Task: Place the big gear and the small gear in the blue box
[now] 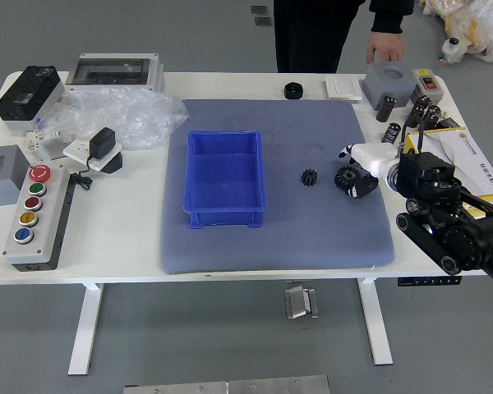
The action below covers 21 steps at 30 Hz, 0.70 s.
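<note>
Touching big gear [345, 176], perhaps; small gear [310, 177] nearby.

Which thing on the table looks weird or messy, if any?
The clear plastic left of the blue box looks messy: it is crumpled and lies loose like leftover wrapping. I see nothing spilled or broken.

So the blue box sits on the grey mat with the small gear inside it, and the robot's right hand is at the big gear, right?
Not quite: the head view shows the small gear outside the blue box, on the mat. The box does sit there, and the right hand is at the big gear.
</note>
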Motion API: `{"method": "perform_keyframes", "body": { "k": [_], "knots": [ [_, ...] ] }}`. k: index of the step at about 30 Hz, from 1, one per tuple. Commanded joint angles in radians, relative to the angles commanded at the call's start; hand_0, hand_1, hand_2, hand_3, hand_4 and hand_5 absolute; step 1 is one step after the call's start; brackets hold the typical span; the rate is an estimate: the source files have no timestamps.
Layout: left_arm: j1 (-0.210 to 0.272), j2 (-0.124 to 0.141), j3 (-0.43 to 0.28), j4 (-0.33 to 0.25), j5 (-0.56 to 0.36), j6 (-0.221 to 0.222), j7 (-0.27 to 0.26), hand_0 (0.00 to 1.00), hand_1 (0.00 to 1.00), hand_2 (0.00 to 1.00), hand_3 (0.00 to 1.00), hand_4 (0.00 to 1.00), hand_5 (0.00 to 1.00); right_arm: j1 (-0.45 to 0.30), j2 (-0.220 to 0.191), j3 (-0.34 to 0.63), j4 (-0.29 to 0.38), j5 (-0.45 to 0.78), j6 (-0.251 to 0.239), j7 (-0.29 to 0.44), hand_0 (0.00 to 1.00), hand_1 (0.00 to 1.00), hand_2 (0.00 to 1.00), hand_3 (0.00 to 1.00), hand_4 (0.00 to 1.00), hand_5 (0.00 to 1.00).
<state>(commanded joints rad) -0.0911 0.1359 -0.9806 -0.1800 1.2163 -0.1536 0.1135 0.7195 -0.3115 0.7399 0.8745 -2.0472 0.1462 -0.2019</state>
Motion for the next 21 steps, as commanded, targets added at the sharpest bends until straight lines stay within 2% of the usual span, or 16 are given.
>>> {"method": "perform_keyframes", "body": {
  "k": [3,4,15,16,21],
  "knots": [
    [0.000,-0.001,0.000,0.000,0.000,0.000,0.000,0.850,0.820,0.799,0.822,0.680,0.300,-0.001,0.004,0.002,-0.010,-0.003,-0.008,0.004,0.704,0.639,0.741,0.827,0.841,0.186],
    [0.000,-0.001,0.000,0.000,0.000,0.000,0.000,0.850,0.820,0.799,0.822,0.680,0.300,-0.001,0.005,0.002,-0.012,-0.003,-0.010,0.005,0.690,0.616,0.702,0.768,0.839,0.191],
    [0.000,-0.002,0.001,0.000,-0.001,0.001,0.000,0.851,0.820,0.799,0.822,0.680,0.300,-0.006,0.016,0.002,-0.034,-0.009,-0.037,0.016,0.678,0.602,0.680,0.751,0.838,0.198],
    [0.001,-0.002,0.002,0.000,-0.001,0.001,0.000,0.850,0.820,0.799,0.822,0.680,0.300,-0.006,0.017,0.002,-0.035,-0.010,-0.039,0.017,0.658,0.574,0.648,0.696,0.831,0.210],
    [0.001,-0.001,0.004,0.000,-0.002,0.001,0.000,0.850,0.820,0.799,0.822,0.680,0.300,-0.007,0.021,0.002,-0.047,-0.019,-0.066,0.025,0.658,0.574,0.648,0.696,0.831,0.210]
  ]
}}
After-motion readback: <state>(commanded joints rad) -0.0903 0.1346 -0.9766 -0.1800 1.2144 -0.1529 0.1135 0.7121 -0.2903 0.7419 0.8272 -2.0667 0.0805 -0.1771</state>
